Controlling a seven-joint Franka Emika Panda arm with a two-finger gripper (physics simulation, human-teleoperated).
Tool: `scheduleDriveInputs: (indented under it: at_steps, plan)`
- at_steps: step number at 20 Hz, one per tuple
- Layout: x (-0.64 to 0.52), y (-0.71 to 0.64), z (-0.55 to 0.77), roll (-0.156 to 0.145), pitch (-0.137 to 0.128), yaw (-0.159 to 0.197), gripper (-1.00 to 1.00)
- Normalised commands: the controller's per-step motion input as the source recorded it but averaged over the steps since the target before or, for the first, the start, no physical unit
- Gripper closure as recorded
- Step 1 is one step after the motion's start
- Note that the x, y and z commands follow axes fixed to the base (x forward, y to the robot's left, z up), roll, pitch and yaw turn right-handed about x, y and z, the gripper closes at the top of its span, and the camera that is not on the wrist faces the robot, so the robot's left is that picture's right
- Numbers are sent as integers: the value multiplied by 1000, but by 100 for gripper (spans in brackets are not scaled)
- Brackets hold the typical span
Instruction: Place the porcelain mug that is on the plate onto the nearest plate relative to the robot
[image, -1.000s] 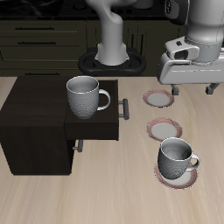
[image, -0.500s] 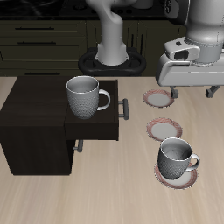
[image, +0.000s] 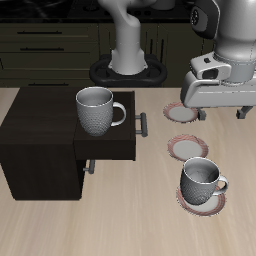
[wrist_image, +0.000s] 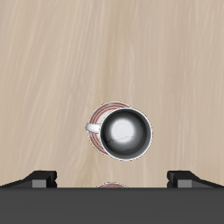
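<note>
The porcelain mug (image: 202, 181) stands upright on the plate (image: 213, 203) near the table's front edge, handle pointing sideways. In the wrist view the mug (wrist_image: 125, 134) shows from above on its plate (wrist_image: 102, 113), between the finger lines. My gripper (image: 220, 113) hovers high over the row of plates, farther back than the mug, open and empty, with fingers (wrist_image: 39, 178) spread wide. A matching plate (image: 180, 113) lies nearest the robot's base, partly behind the gripper. A third plate (image: 188, 148) lies between the two.
A larger grey mug (image: 96, 108) stands in a dark wooden cabinet's drawer (image: 112, 143), pulled open toward the plates. The robot's base (image: 127, 68) stands at the back of the table.
The gripper has shifted a little lower and toward the table's front edge, staying open. The mugs and plates have not moved.
</note>
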Motion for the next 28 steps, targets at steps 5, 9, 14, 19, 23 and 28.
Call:
scheduleDriveInputs:
  at_steps: [5, 9, 14, 19, 23, 28]
  plan:
    - [-15, 7, -415, -6, 11, 14, -100]
    - [39, -30, -369, -9, 25, 21, -100]
    - [18, 43, -511, 22, 32, 29, -100]
    - [-9, 30, -491, 13, 47, 24, -100]
    - [59, -2, -325, 1, 31, 48, -100]
    - [-4, 48, -251, 7, 21, 47, -100]
